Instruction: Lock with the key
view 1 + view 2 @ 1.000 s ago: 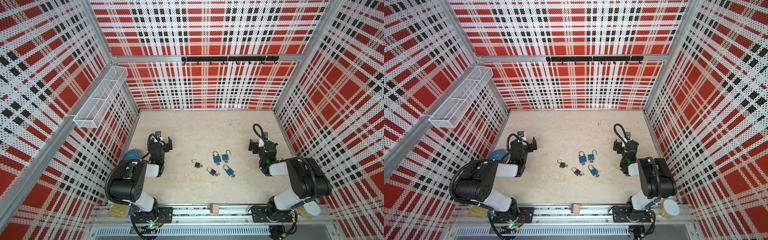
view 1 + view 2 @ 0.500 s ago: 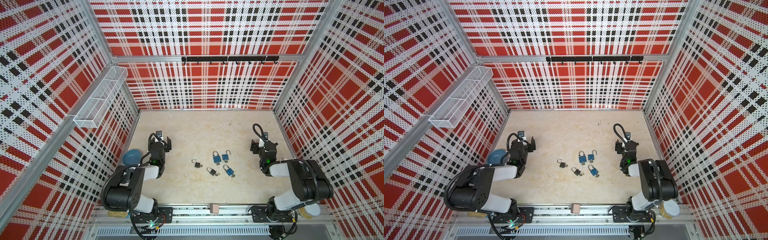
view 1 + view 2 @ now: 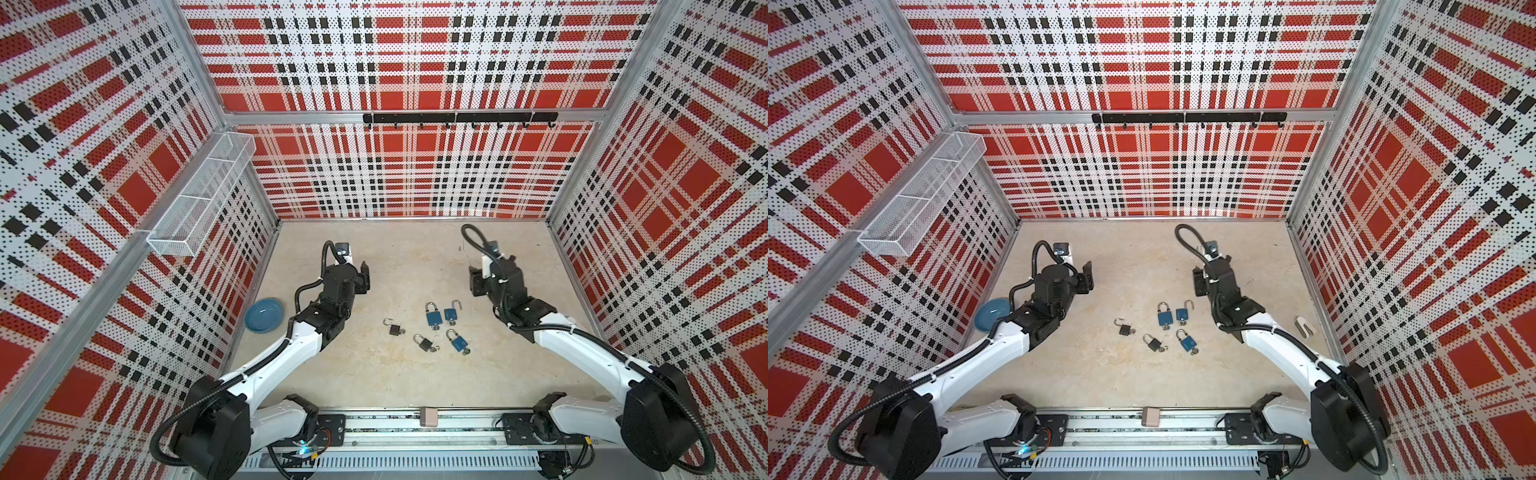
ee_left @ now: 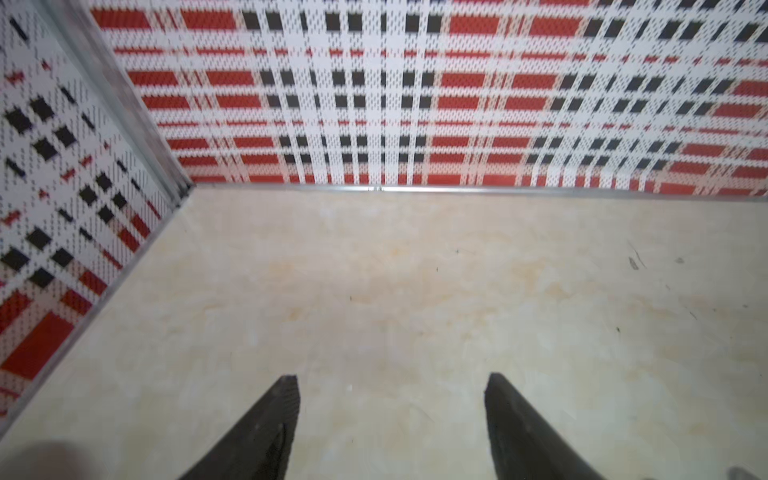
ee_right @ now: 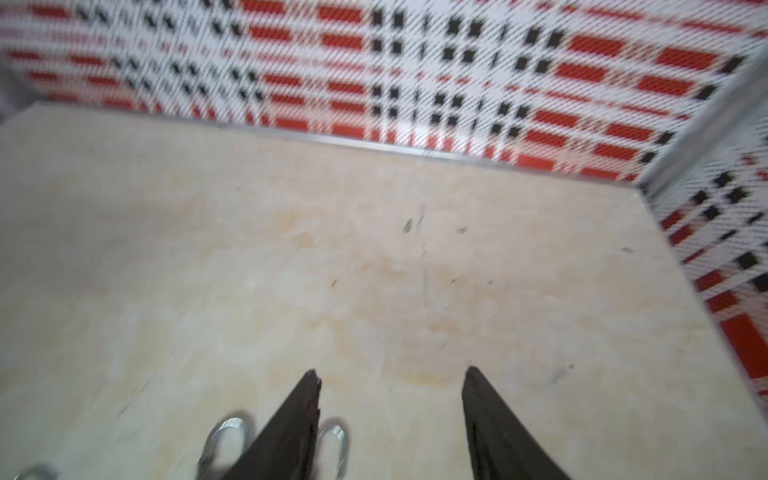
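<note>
the left pincer (image 3: 365,276) and right pincer (image 3: 474,282) had reached forward, both open and empty. the padlocks (image 3: 433,318) lay between them, nearer the right, shackles toward the back wall (image 3: 415,174).

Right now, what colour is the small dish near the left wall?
The dish is blue; it shows best in a top view.

Shiny metal shackles (image 5: 230,422); blue padlocks (image 3: 433,318), perhaps painted; matt tabletop (image 3: 374,374).
</note>
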Robot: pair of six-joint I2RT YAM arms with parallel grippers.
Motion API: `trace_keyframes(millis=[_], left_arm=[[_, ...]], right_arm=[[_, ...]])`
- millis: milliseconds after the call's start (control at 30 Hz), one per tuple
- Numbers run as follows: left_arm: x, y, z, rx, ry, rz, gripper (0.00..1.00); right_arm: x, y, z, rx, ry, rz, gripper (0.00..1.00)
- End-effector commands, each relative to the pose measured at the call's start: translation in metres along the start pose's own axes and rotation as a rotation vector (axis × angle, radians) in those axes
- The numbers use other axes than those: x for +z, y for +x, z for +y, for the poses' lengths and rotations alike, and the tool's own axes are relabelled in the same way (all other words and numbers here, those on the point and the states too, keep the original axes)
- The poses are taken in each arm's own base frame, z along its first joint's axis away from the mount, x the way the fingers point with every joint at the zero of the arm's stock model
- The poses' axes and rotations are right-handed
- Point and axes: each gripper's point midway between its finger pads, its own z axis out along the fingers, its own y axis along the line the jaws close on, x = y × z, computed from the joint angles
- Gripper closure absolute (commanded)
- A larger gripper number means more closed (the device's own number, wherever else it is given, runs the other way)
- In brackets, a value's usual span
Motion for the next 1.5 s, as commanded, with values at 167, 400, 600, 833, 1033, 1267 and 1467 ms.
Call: trace_keyframes(millis=[167, 400, 600, 833, 1033, 1267, 1467], left_arm=[[-0.036, 0.020, 0.026, -0.134, -0.054, 0.114, 0.28], [-0.042, 0.024, 0.037, -0.196, -0.037, 0.114, 0.28], [-0.041, 0.030, 0.046, -0.241, -0.030, 0.129, 0.28], [-0.040, 0.036, 0.050, -0.258, -0.034, 0.138, 0.28], [-0.038, 0.037, 0.051, -0.266, -0.032, 0.140, 0.28], [-0.038, 0.038, 0.053, -0.272, -0.039, 0.140, 0.28], [-0.038, 0.039, 0.054, -0.280, -0.037, 0.142, 0.28]], right_arm=[[0.012, 0.072, 0.083, -0.052, -0.108, 0.273, 0.43], [0.024, 0.093, 0.108, -0.002, -0.178, 0.346, 0.46], [0.032, 0.104, 0.120, 0.006, -0.203, 0.397, 0.45], [0.037, 0.119, 0.129, -0.002, -0.193, 0.455, 0.46], [0.038, 0.133, 0.129, -0.019, -0.167, 0.505, 0.45], [0.041, 0.143, 0.125, -0.025, -0.116, 0.548, 0.45], [0.047, 0.147, 0.125, -0.038, -0.087, 0.573, 0.47]])
